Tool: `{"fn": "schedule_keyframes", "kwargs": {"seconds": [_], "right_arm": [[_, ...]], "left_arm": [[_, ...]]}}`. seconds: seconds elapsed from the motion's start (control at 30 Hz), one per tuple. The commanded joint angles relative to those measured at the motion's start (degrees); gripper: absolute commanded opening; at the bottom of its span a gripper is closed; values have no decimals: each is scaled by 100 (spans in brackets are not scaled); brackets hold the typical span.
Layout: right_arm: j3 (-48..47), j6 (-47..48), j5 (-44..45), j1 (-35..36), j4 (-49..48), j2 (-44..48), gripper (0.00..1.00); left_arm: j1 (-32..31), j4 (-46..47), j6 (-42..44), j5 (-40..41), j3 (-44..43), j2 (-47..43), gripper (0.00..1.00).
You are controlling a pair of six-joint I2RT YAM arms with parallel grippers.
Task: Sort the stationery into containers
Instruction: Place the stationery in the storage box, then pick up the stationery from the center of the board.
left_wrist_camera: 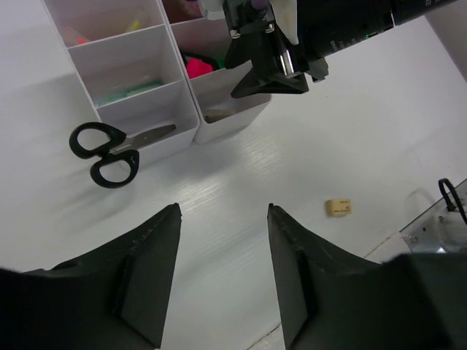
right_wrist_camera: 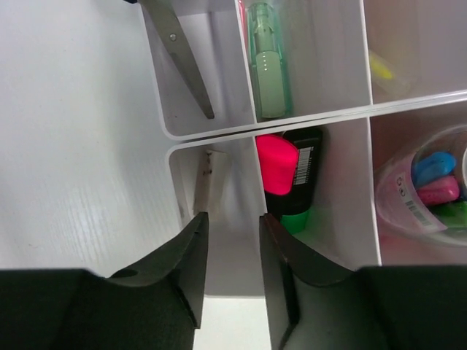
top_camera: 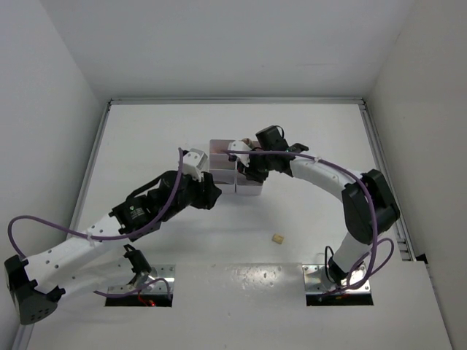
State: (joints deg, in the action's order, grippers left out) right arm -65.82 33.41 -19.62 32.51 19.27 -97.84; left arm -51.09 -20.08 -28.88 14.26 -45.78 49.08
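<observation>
The white organizer tray (top_camera: 221, 152) stands mid-table. My right gripper (right_wrist_camera: 230, 219) hangs over its corner compartment, jaws slightly apart and empty; a thin beige item (right_wrist_camera: 204, 182) lies below. The compartment beside holds pink (right_wrist_camera: 277, 164), black (right_wrist_camera: 304, 164) and green (right_wrist_camera: 293, 220) highlighters. A pastel green stick (right_wrist_camera: 268, 69) lies in another. Black-handled scissors (left_wrist_camera: 109, 149) rest with the blade in a compartment and the handles outside. A beige eraser (top_camera: 277, 238) lies on the table, also in the left wrist view (left_wrist_camera: 338, 207). My left gripper (left_wrist_camera: 222, 211) is open and empty above the table, short of the tray (left_wrist_camera: 226, 120).
A clear cup (right_wrist_camera: 427, 186) of small coloured items sits in a far compartment, and a yellow item (right_wrist_camera: 383, 67) lies in another. The right gripper (left_wrist_camera: 266, 73) overhangs the tray's right column. White walls enclose the table on three sides.
</observation>
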Motion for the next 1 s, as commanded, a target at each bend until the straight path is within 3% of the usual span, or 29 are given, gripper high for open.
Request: {"fn": "schedule_keyframes", "kwargs": {"seconds": [0.0, 0.07, 0.17, 0.2, 0.27, 0.33, 0.37, 0.4, 0.43, 0.53, 0.73, 0.77, 0.97], "right_arm": [[-194, -71, -235, 36, 6, 326, 33], [-194, -264, -419, -25, 164, 572, 15], [-46, -317, -482, -78, 787, 1187, 4], [60, -222, -534, -78, 981, 1363, 4], [471, -11, -534, -78, 1552, 1855, 8], [824, -10, -307, 0, 1921, 2110, 20], [1191, -140, -202, 1, 1923, 2268, 31], [1342, -237, -200, 1, 2027, 2270, 38], [1483, -325, -105, 1, 2089, 2270, 42], [1870, -580, 98, 53, 2283, 2086, 50], [2003, -792, 151, 115, 2345, 1700, 54], [2003, -853, 90, 185, 2345, 1637, 58], [2065, -906, 10, 492, 2274, 1427, 59]], "left_arm": [[-59, 171, 32, -169, -115, -65, 55], [-59, 118, 32, -169, -229, -126, 48], [-59, -189, 32, 128, -387, -293, 35], [-59, -268, -20, 269, -388, -346, 21], [-59, -532, -82, 829, -441, -530, 5], [-7, -768, -275, 1270, -441, -584, 1], [-6, -839, -397, 1629, -441, -653, 7], [-6, -892, -451, 1754, -441, -654, 39], [-6, -893, -504, 1851, -441, -654, 55], [-6, -963, -556, 1905, -441, -426, 76], [-6, -1016, -557, 1843, -441, -136, 78], [-6, -1016, -557, 1843, -441, -136, 78], [-6, -1016, -557, 1791, -441, -197, 79]]}}
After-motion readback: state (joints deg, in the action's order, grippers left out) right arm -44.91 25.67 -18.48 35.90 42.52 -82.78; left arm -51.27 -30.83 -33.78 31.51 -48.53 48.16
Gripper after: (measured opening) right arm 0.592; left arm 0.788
